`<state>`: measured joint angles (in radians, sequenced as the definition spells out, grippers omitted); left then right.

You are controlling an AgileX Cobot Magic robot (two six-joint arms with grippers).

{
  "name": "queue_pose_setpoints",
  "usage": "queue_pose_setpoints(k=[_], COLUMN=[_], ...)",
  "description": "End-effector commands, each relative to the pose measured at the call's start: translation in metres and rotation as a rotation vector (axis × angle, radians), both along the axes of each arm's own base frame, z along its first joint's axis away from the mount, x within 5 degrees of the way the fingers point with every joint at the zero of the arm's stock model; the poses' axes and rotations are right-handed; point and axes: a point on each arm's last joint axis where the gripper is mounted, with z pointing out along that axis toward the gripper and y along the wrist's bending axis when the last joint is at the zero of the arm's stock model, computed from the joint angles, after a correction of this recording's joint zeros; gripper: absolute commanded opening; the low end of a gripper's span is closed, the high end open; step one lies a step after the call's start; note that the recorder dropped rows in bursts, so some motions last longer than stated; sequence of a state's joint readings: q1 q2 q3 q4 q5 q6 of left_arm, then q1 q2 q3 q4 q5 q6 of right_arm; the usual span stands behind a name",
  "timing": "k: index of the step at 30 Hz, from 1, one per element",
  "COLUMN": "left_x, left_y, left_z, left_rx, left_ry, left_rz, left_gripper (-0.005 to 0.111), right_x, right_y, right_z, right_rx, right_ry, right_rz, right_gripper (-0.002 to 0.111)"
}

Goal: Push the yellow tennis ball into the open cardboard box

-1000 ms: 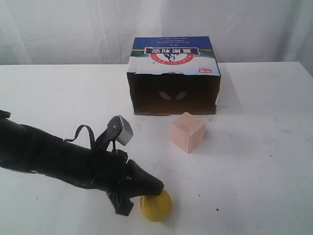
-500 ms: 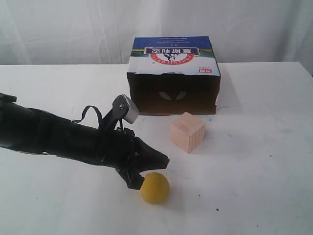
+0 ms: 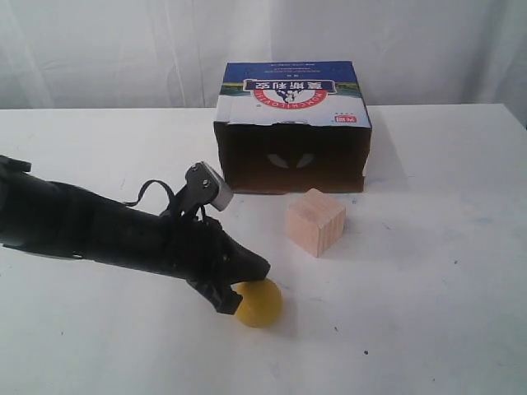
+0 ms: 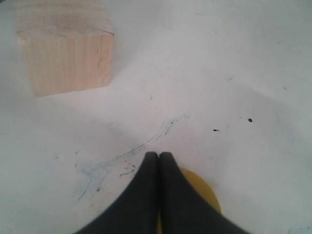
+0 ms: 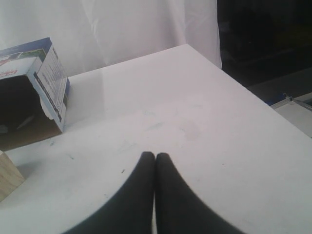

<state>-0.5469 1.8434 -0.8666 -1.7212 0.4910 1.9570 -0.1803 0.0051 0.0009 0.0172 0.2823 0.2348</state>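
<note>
Most of the push is left: the ball (image 3: pixel 258 302) lies well short of the box (image 3: pixel 292 123), open at its twelve o'clock. The left gripper (image 3: pixel 245 278), pinched shut and empty, presses its ten o'clock side; a wooden block (image 3: pixel 315 220) sits at one o'clock.

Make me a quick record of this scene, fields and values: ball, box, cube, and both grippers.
yellow tennis ball: on the table, at the front of the exterior view, against the left gripper's tip
open cardboard box: at the back, dark opening facing the ball
wooden cube: between ball and box, right of the ball, touching neither
left gripper: shut, fingers together, over the ball
right gripper: shut, above bare table
</note>
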Motion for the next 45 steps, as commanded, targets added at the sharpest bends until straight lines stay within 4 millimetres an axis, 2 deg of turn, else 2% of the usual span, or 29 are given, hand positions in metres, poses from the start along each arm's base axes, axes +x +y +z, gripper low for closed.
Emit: queue_pose_setpoints(k=[1, 6, 12, 19, 23, 25, 33, 39, 45], left_x=[0.002, 0.011, 0.024, 0.04, 0.036, 0.033, 0.028, 0.049, 0.055], left_y=[-0.003, -0.007, -0.012, -0.018, -0.02, -0.021, -0.02, -0.028, -0.03], left_z=[-0.017, -0.024, -0.016, 0.008, 0.028, 0.03, 0.01, -0.015, -0.021], left_rx=[0.03, 0.041, 0.054, 0.015, -0.044, -0.069, -0.064, -0.005, 0.012], left_ry=[-0.08, -0.076, -0.13, -0.211, -0.246, -0.24, -0.174, -0.161, -0.147], left_rz=[-0.079, -0.075, -0.047, -0.031, -0.055, -0.075, -0.094, -0.064, -0.043], left_gripper=[0.0, 0.0, 0.0, 0.0, 0.0, 0.0, 0.0, 0.0, 0.0], right_x=[0.0, 0.0, 0.0, 0.0, 0.0, 0.0, 0.0, 0.0, -0.001], right_y=[-0.001, -0.001, -0.001, -0.001, -0.001, -0.001, -0.001, -0.001, -0.001], right_z=[0.0, 0.0, 0.0, 0.0, 0.0, 0.0, 0.0, 0.0, 0.0], right_rx=[0.002, 0.002, 0.002, 0.002, 0.002, 0.002, 0.002, 0.002, -0.005], right_ry=[-0.005, -0.005, -0.005, -0.005, -0.005, -0.005, -0.005, -0.005, -0.004], right_rz=[-0.011, -0.011, -0.011, -0.011, -0.011, -0.011, -0.011, -0.011, -0.012], right_gripper=[0.0, 0.0, 0.0, 0.0, 0.0, 0.0, 0.0, 0.0, 0.0])
